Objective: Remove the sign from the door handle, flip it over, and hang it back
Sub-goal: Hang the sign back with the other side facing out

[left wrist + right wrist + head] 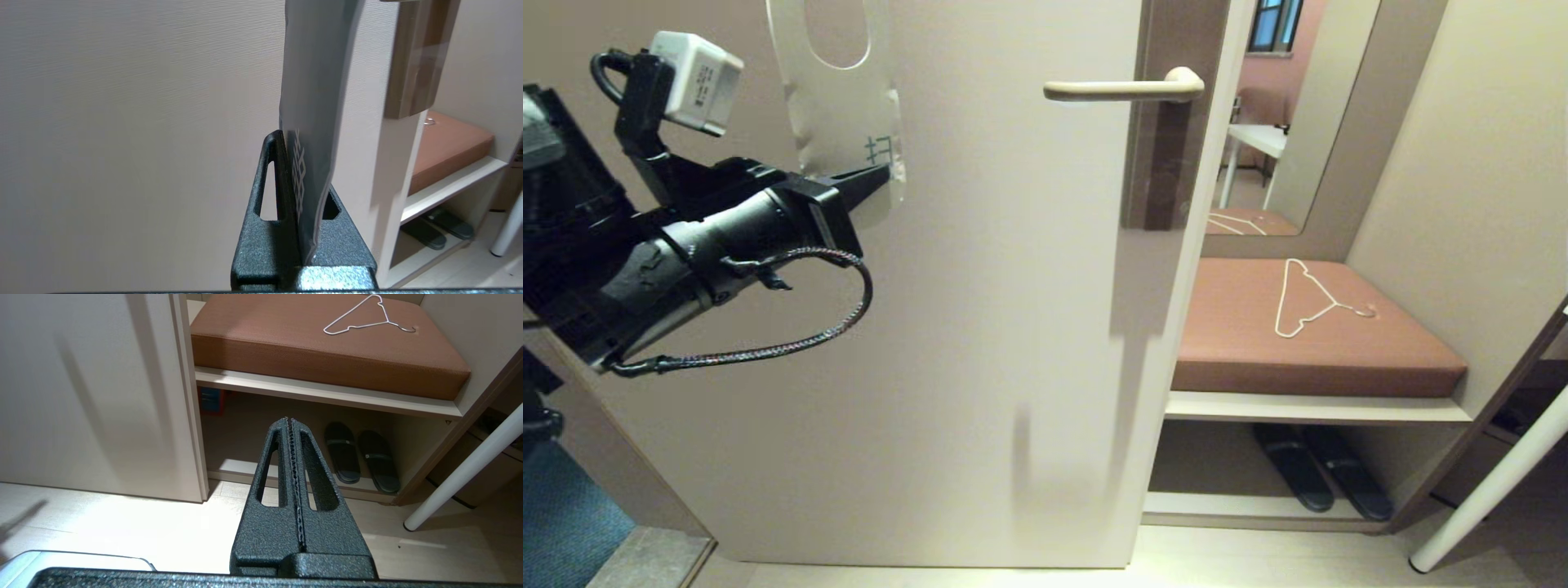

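Sign [837,106] off the door handle [1123,88], held upright against the door well to its left, white face outward. Pinched at the lower edge by left hand [882,173], clamped tight. Likely risks: slipping from so narrow a grip, flexing when re-hung, oval hole missing the lever. Right hand [291,428] closed, empty, parked low.
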Controlling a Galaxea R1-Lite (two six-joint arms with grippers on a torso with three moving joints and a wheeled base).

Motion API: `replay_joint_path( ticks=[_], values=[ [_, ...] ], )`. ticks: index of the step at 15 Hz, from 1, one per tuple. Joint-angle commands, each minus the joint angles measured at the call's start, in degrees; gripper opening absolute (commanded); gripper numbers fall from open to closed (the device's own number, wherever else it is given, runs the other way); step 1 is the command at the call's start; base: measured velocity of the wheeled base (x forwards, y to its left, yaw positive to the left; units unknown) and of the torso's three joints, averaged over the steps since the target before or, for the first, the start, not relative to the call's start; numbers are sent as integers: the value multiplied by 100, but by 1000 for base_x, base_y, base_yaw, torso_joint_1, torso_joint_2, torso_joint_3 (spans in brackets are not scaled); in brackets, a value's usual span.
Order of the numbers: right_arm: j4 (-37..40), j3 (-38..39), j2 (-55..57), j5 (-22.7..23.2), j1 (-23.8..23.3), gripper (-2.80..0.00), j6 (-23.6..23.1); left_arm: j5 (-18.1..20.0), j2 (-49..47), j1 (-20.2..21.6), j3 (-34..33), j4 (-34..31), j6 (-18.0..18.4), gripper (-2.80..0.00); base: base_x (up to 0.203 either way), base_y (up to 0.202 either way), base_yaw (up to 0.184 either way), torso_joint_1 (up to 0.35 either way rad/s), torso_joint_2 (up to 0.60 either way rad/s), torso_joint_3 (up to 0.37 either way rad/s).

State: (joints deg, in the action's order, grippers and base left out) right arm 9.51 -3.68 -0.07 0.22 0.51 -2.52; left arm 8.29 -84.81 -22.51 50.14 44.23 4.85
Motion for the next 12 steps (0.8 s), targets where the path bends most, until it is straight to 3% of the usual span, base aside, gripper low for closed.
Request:
replay_joint_path(
  ticks=[1, 6, 12],
  values=[
    [7, -1, 7, 4, 2, -280, -3, -2, -366, -132, 189, 25, 12, -280, 0, 0, 0, 0, 0, 0],
    [7, -1, 7, 4, 2, -280, -3, -62, -860, -231, 579, 32, 50, -280, 0, 0, 0, 0, 0, 0],
    [7, -1, 7, 4, 2, -280, -3, -338, -1387, -774, 1173, 22, 68, -280, 0, 0, 0, 0, 0, 0]
  ],
)
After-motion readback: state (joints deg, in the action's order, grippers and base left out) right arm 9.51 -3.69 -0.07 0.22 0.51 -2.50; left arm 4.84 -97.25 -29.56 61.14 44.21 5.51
